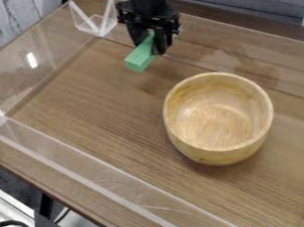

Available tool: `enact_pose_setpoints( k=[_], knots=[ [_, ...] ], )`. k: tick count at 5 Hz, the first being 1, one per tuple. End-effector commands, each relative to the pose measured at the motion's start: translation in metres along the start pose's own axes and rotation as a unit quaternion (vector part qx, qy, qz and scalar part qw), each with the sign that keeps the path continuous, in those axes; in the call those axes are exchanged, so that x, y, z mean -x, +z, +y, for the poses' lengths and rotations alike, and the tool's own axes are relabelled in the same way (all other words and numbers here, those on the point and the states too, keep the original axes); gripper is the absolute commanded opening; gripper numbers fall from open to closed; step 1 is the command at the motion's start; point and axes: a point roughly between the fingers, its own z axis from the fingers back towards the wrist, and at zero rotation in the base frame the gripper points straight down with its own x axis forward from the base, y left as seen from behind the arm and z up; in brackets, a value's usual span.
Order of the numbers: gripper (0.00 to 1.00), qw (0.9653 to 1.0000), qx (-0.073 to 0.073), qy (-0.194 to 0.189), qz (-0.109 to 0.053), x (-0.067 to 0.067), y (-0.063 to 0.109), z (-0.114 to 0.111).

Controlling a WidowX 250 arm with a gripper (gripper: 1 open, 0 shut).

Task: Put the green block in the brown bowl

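Observation:
The green block (140, 57) hangs tilted above the wooden table, its upper end pinched by my gripper (152, 43), which is shut on it and points straight down. The black fingers cover the block's top end. The brown bowl (218, 117) sits on the table to the lower right of the block, upright with nothing inside it. The block is well clear of the bowl's rim, up and to the left of it.
A clear acrylic wall (67, 183) runs round the wooden tabletop (75, 112). A clear plastic bracket (96, 18) stands at the back left, just to the left of the arm.

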Motion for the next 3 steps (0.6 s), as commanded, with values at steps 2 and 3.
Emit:
enact_pose_setpoints(
  k=[2, 3],
  knots=[
    [0.00, 0.9996, -0.012, 0.011, -0.023, -0.0176, 0.0086, 0.0118],
    [0.00, 0.9994, -0.012, 0.026, -0.018, -0.0179, 0.0102, 0.0110]
  ],
)
